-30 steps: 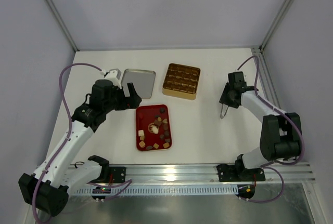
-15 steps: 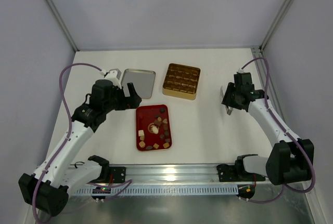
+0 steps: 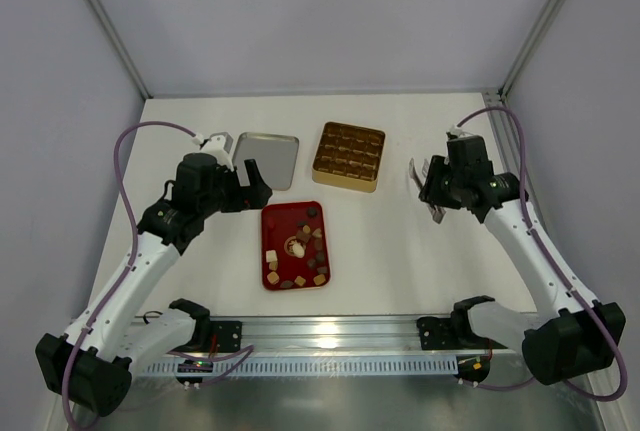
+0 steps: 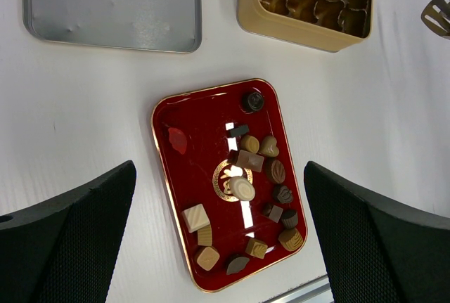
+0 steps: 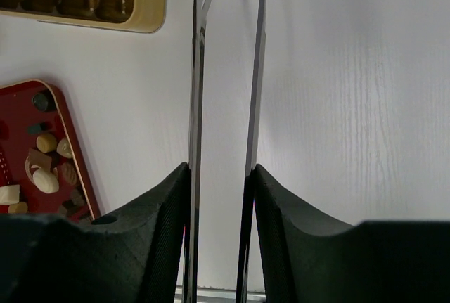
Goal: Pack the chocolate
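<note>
Table (image 3: 390, 241) seemingly open beside tray (image 3: 283, 213), tin (image 3: 345, 182) behind

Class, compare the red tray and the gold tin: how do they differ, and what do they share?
The red tray is flat and oblong; the gold tin is deeper and square. The tray holds loose chocolates in one open space; the tin is split into a grid. Both are gold-edged.

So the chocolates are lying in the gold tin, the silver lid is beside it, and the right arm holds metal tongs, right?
Not quite: the chocolates lie on the red tray, not in the gold tin, as the left wrist view shows. The silver lid is beside the tin, and the right tool holds metal tongs.
</note>
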